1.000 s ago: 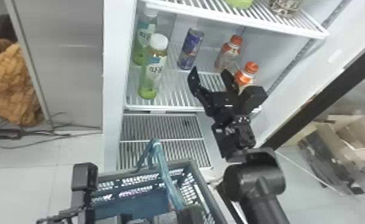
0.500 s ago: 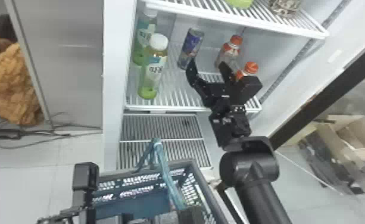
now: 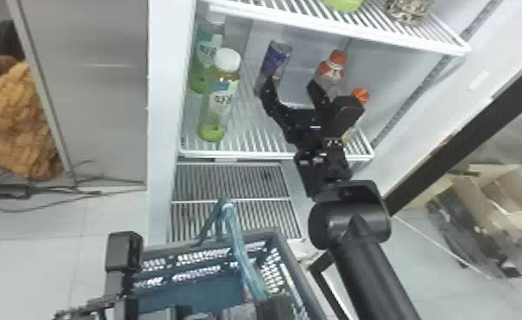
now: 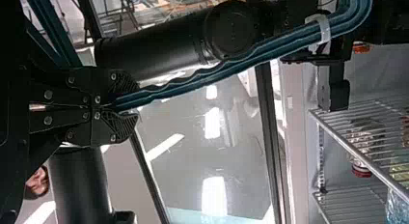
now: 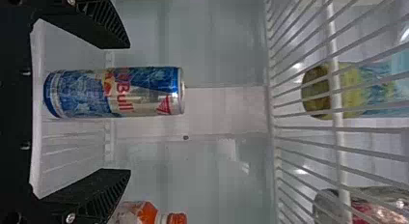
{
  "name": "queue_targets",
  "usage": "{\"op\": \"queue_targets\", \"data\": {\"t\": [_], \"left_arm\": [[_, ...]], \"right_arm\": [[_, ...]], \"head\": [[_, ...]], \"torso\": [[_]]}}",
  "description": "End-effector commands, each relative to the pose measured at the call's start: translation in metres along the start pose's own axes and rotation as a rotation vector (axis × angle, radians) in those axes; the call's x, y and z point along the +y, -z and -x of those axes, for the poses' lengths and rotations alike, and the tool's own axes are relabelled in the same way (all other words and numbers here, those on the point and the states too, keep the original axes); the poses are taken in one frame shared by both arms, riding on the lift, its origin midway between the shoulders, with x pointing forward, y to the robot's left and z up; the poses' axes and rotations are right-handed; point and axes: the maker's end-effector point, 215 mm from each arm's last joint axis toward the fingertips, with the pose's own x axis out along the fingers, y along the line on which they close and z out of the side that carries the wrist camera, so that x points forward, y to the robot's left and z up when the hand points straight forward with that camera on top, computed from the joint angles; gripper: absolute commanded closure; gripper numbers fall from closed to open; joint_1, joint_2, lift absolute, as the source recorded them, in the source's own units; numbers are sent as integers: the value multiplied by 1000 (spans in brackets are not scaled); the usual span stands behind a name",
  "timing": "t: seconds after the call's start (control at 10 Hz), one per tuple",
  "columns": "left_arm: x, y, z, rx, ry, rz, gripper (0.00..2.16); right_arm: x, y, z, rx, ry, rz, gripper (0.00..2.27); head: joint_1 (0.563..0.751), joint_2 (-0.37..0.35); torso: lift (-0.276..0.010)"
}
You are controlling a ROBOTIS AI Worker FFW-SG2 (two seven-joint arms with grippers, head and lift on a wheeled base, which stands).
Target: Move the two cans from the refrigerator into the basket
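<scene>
The can (image 3: 276, 59) stands upright on the far part of the refrigerator shelf (image 3: 247, 127). My right gripper (image 3: 291, 87) is before it, fingers spread and grasping nothing. Green bottles (image 3: 219, 108) stand to the can's left, orange-capped bottles (image 3: 331, 75) to its right. Nearer to me sits the basket (image 3: 187, 293), its blue handle (image 3: 240, 251) clenched in my left gripper (image 3: 274, 307).

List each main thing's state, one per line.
Blue and silver metal can, upright
Two green plastic bottles, capped
Two orange-topped plastic bottles, capped
White refrigerator, open
Gray plastic basket, handle raised
Black left gripper, jaws shut on ribbed teal handle
Black right gripper, jaws open
</scene>
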Motion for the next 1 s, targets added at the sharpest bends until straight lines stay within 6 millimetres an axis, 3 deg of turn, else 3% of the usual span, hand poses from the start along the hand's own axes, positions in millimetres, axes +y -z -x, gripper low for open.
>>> {"op": "queue_targets", "data": {"t": [0.0,0.9], "left_arm": [[0,0,0,0,0,0,1182],[0,3,-4,7,0,6,1181]], "right_arm": [[0,4,-4,10,0,4,84],[18,5,-52,33,-32,43,98]], "head": [[695,-350],[695,-350]], "torso": [[-276],[-276]]}}
